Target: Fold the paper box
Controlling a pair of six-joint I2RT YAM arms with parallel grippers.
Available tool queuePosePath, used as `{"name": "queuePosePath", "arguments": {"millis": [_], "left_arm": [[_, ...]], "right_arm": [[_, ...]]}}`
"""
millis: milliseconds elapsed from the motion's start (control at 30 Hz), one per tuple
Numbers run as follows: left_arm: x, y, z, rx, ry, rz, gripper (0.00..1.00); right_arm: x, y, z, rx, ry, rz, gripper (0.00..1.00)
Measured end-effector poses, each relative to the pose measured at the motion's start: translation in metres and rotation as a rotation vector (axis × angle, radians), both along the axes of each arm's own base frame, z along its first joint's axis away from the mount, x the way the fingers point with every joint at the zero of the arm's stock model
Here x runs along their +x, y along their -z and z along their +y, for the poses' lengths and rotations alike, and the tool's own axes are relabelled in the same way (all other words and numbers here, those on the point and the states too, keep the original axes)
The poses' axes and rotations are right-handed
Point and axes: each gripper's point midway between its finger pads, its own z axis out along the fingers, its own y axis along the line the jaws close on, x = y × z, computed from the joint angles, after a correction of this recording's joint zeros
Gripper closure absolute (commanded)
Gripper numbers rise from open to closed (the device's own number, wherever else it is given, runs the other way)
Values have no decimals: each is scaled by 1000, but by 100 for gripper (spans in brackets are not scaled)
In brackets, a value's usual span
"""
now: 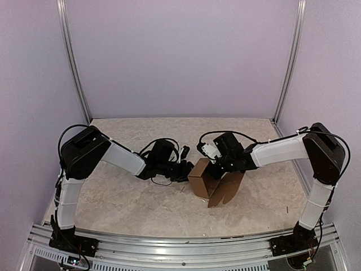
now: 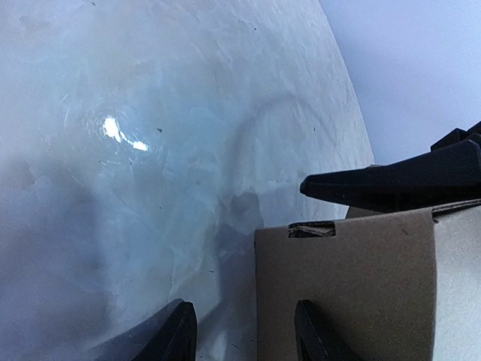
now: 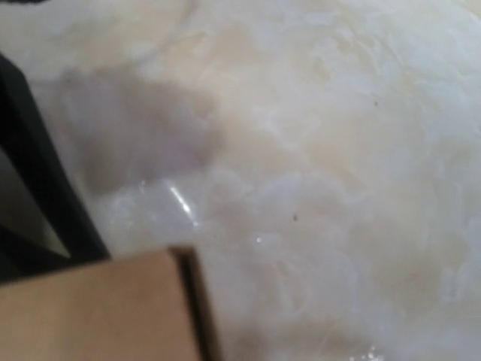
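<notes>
The paper box (image 1: pixel 204 182) is brown cardboard, partly folded and standing upright mid-table, with a loose flap (image 1: pixel 228 189) hanging at its right. My left gripper (image 1: pixel 185 169) is at the box's left side. In the left wrist view it (image 2: pixel 244 335) is open; one fingertip (image 2: pixel 312 335) lies in front of the cardboard panel (image 2: pixel 353 293), the other over bare table. My right gripper (image 1: pixel 221 165) is at the box's top from the right; one of its black fingers (image 2: pixel 391 180) reaches over the box's top edge. The right wrist view shows a cardboard corner (image 3: pixel 90 308).
The marbled tabletop (image 1: pixel 130 197) is enclosed by lilac walls and metal frame posts (image 1: pixel 73 62). A rail (image 1: pixel 169 245) runs along the near edge by the arm bases. A black part (image 3: pixel 30 188) fills the left of the right wrist view.
</notes>
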Motion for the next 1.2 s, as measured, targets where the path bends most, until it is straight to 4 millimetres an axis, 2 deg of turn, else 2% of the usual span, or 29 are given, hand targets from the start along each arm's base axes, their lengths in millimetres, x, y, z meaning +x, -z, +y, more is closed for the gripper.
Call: {"name": "queuePosePath", "arguments": {"millis": [233,367,467,533,633,867,1000,1033,1100,1200], "left_arm": [[-8,1,6,-2,12,-5,54],[-13,1,15,14,20,-1,53],[-13,1,20,21,23,-3,53],[-11,1,22,23,26,-7,53],[-11,1,23,24,30,-11,53],[-11,1,24,27,31,-11,53],[-9,2,25,40,29,-13,52],[-8,2,27,50,25,-18,51],[-4,2,34,89,2,-36,49],[10,2,54,178,-57,-69,47]], "right_arm": [[-5,-4,-6,-37,-65,2,64],[-11,-28,-10,-49,-109,-38,55],[-15,-46,-10,-27,-134,-72,55],[-16,-50,-9,-19,-149,-81,55],[-17,-41,-8,-33,-165,-68,55],[-19,-2,-5,-83,-208,-12,54],[-17,5,-4,-99,-214,1,52],[-16,3,-4,-101,-215,-4,46],[-11,-4,-4,-109,-222,-18,4],[-4,-26,-5,-101,-221,-41,0]]}}
